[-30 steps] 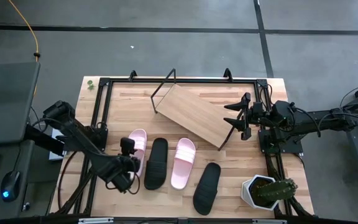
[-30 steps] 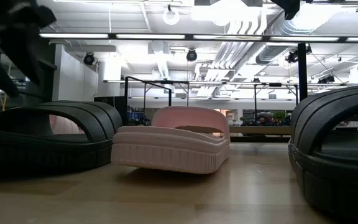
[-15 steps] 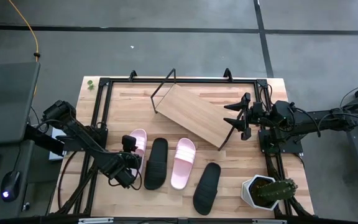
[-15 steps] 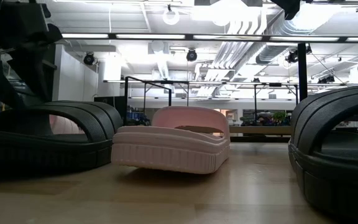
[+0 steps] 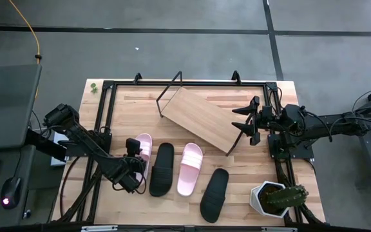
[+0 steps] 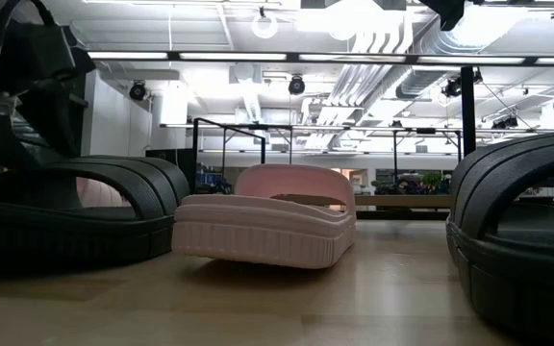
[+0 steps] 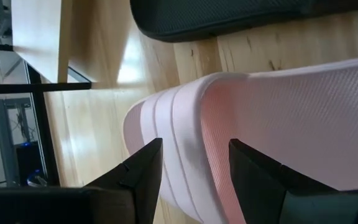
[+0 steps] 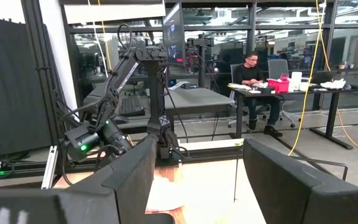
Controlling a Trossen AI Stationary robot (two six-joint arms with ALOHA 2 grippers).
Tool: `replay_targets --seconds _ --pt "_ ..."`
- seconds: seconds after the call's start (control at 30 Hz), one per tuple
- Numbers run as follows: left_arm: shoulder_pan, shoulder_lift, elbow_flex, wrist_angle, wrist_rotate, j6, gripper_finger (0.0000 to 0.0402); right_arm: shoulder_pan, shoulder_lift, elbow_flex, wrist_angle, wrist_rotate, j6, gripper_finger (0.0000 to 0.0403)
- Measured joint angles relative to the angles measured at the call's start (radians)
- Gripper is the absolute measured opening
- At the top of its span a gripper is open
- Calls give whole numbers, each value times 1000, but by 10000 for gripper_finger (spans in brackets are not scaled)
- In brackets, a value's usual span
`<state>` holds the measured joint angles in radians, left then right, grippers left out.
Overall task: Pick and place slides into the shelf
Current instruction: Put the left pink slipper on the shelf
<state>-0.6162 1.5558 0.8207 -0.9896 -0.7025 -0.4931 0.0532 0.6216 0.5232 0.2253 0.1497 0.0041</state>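
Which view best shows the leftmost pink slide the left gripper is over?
The left wrist view: the pink slide fills it, strap ridges clear between the open left gripper fingers. The high view shows it partly covered by the arm. In the low view it is mostly hidden behind a black slide. The right wrist view misses it.

Bright ceiling strip lights (image 6: 258,56) flood the room evenly, leaving soft shadows and a glare patch on the table (image 7: 129,59), with nearest black slides (image 6: 75,216) blurred.

a potted cactus (image 5: 277,198) stands at the table (image 5: 127,106) corner.
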Motion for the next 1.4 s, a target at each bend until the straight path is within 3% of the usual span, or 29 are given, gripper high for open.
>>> replay_targets --seconds 0.47,1.1,1.23,1.4 --pt "102 0 0 72 0 36 168 0 0 0 -2 0 0 233" --pt "106 0 0 80 3 44 166 0 0 0 -3 1 0 233" --pt "106 0 0 80 4 53 143 0 0 0 -3 1 0 233" --pt "106 0 0 80 7 68 87 0 0 0 -3 4 0 233"
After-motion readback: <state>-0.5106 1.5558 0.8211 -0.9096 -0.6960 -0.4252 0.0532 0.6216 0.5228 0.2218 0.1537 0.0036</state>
